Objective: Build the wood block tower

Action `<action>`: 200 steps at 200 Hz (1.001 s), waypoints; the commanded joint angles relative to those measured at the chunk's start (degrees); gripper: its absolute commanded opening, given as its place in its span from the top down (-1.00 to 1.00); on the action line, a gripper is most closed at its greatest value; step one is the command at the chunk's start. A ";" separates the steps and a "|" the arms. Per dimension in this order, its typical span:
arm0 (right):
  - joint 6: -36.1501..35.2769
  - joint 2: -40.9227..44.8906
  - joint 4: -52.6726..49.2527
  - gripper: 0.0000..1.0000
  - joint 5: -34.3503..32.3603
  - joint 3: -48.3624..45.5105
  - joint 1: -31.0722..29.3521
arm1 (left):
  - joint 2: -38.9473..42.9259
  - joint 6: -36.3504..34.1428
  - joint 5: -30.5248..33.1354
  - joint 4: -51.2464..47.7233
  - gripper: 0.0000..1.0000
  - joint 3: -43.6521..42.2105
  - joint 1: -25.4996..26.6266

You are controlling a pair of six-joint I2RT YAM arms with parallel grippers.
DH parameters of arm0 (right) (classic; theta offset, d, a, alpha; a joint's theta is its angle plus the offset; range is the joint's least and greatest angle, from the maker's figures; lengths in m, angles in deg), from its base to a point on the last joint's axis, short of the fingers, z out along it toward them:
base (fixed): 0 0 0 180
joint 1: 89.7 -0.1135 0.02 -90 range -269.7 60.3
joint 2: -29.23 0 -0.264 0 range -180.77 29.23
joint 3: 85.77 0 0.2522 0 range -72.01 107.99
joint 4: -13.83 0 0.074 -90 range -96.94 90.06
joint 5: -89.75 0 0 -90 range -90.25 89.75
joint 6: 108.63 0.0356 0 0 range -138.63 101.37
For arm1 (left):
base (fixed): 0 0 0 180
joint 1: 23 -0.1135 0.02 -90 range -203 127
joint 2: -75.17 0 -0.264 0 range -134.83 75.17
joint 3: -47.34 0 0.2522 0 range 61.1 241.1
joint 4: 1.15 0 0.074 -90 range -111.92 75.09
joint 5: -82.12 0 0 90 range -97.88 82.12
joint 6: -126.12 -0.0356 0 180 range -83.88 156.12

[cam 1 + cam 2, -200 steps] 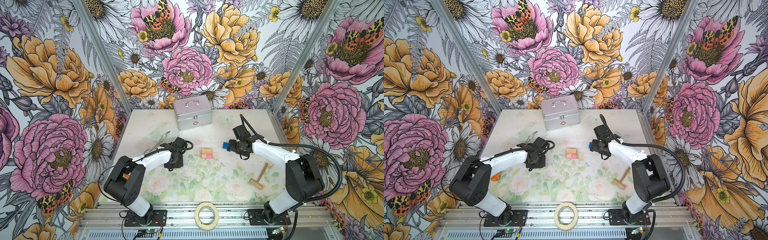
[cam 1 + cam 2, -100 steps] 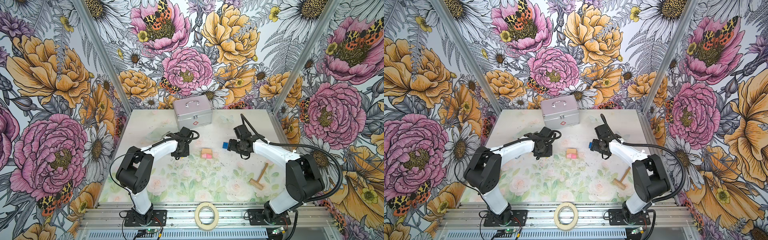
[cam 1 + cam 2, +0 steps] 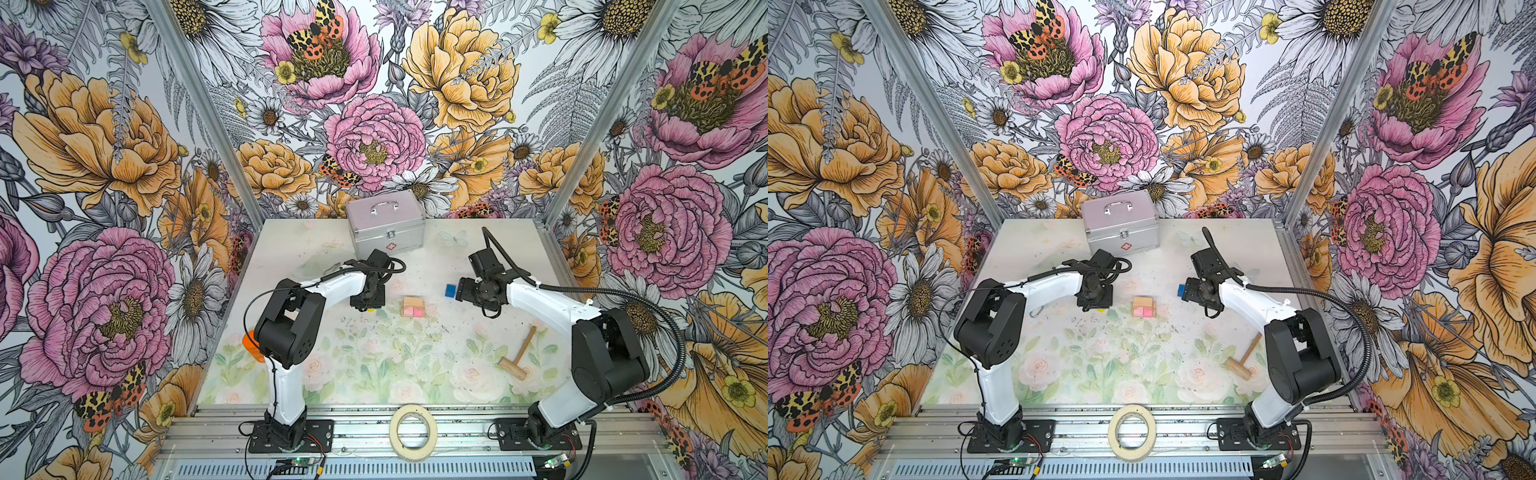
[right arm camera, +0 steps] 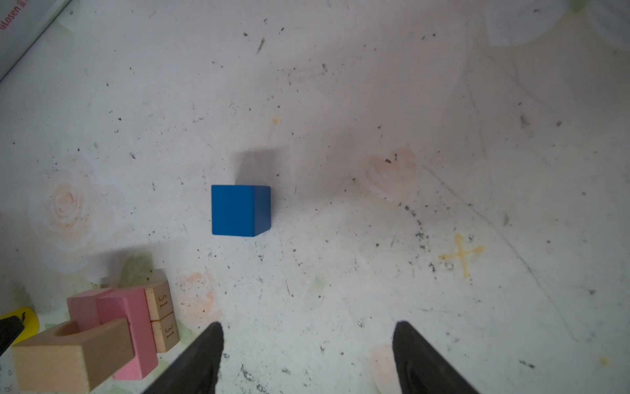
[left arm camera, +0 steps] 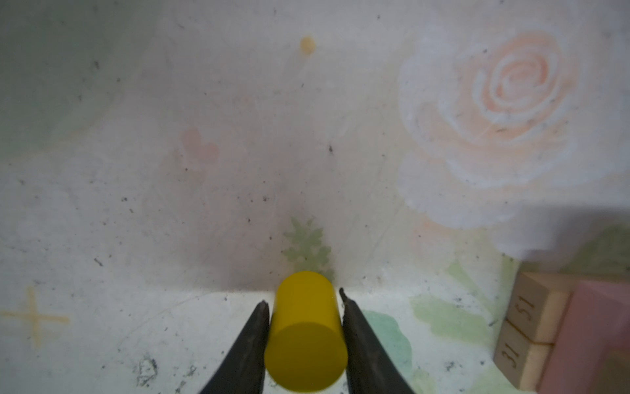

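On the table (image 3: 374, 374), a pale rose-printed top speckled with dark grit, the work sits near the middle. Flowered walls (image 3: 104, 166) close it in at the back and both sides. A metal rail (image 3: 457, 428) runs along the front edge and carries a tape roll (image 3: 412, 432).

A silver case (image 3: 386, 222) stands against the back wall. A mallet (image 3: 517, 353) lies toward the front right, well clear of the blocks. An orange thing (image 3: 248, 343) shows at the left edge, half hidden behind the left arm.

The stack (image 3: 413, 306) of tan and pink bricks stands at the centre. The blue block (image 4: 238, 210) rests alone on bare table just right of it, and apart from it.

The left gripper (image 5: 303, 300) is just left of the stack, with the yellow cylinder (image 5: 306, 327) between its fingers. They sit close on either side, but whether they press it I cannot tell. The right gripper (image 4: 308, 327) is spread wide and empty, with the blue block ahead of its tips.

Most of the front half of the table is bare, as is the far right corner.
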 commanded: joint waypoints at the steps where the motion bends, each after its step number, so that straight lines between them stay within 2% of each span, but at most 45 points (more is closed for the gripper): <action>1: -0.88 -0.81 1.05 -0.60 0.77 2.11 0.41 | 0.05 -0.92 -1.03 -0.05 0.03 0.56 -0.40; 25: -0.85 -1.19 1.14 -0.60 0.98 2.66 0.38 | 1.26 -1.08 -1.01 -0.01 -0.20 0.38 -0.47; 55: -0.68 -1.76 1.14 -0.60 1.20 3.41 0.35 | 3.60 -1.60 -1.18 -0.07 -0.31 0.37 -0.49; 72: -0.64 -2.31 1.09 -0.60 1.21 4.13 0.31 | 5.59 -1.91 -1.11 -0.39 -0.31 -0.13 -0.92; 140: -1.17 -5.84 0.46 -0.51 0.08 8.19 -1.07 | 25.05 -1.99 1.00 -2.52 -0.28 -3.24 -2.71; 200: -1.95 -9.48 -2.92 -0.48 -1.40 12.98 -2.54 | 39.77 -4.43 7.73 -0.88 -0.28 -11.12 -6.51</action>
